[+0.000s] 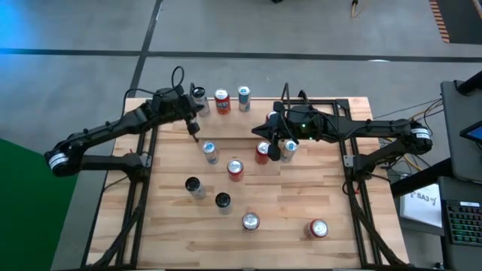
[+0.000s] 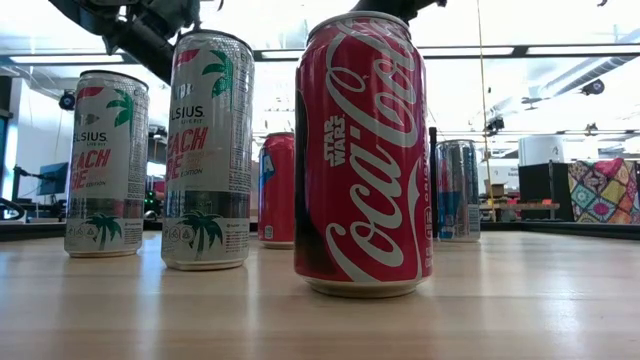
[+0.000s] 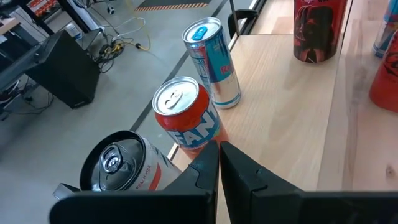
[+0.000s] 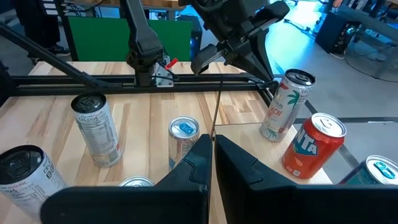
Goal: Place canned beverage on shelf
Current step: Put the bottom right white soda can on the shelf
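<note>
Cans are loose all over the table, every one upright with its long axis vertical, so the coming grasp wants fingers coming in level from the side. Taking twelve o'clock as the far edge in the overhead view, the right gripper [image 4: 212,147] is clenched on nothing at mid-table. A red can [image 1: 261,154] stands just beside it at about eight o'clock, and a slim blue can [image 1: 289,149] just beside it at three. That looks like the closest pairing of arm and can. The left gripper [image 3: 219,153], likewise clenched and empty, hangs at the near edge of the shelf. Its nearest loose can is a blue-topped one [image 1: 210,152] at about five o'clock. Either gripper must release its fingers before it can take anything. Farther off, the shelf [image 1: 226,125] runs along the far side of the table, at twelve o'clock from both grippers. An orange can [image 3: 186,112], a tall blue can [image 3: 214,62] and a white can [image 1: 198,95] stand in a row at its left end, while a red can stands farther right on the shelf.
</note>
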You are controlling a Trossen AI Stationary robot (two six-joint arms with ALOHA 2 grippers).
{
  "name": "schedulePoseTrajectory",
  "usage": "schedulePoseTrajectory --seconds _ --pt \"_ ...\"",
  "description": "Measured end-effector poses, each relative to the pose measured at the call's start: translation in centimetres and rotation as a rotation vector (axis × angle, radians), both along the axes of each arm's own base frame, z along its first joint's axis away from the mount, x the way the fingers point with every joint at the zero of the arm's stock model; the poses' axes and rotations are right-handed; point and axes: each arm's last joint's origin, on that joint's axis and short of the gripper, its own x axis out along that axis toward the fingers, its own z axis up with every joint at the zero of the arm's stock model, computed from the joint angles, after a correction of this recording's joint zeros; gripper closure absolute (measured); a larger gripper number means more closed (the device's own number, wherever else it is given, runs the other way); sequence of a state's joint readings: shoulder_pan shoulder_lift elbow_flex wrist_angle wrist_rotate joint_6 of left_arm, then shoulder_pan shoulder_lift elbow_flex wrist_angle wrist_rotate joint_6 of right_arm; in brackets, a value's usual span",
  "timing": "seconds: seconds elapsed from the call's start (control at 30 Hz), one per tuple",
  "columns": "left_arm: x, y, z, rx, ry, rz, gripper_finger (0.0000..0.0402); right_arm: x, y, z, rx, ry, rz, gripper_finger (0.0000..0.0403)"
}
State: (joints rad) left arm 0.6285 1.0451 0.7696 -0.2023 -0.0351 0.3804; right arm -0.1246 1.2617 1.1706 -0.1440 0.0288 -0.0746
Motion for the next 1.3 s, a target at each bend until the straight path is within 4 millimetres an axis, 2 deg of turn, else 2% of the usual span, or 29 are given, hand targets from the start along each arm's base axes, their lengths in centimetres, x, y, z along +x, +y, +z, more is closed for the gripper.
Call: schedulePoseTrajectory --seconds 0.73,1.07,1.3 --pt "-1.0 1.2 -0.1 0.01 0.009 0.071 0.0402 0.0 0.0 -0.1 -0.007 0.002 0.002 0.0392" --pt "0.1 2.3 -1.9 -0.022 0.041 0.085 0.0402 0.0 0.0 -0.4 -0.003 0.009 0.001 0.0392" --pt "0.5 3.2 -2.7 0.017 0.117 0.216 0.0402 0.0 0.0 -0.4 -0.003 0.004 0.001 0.0392"
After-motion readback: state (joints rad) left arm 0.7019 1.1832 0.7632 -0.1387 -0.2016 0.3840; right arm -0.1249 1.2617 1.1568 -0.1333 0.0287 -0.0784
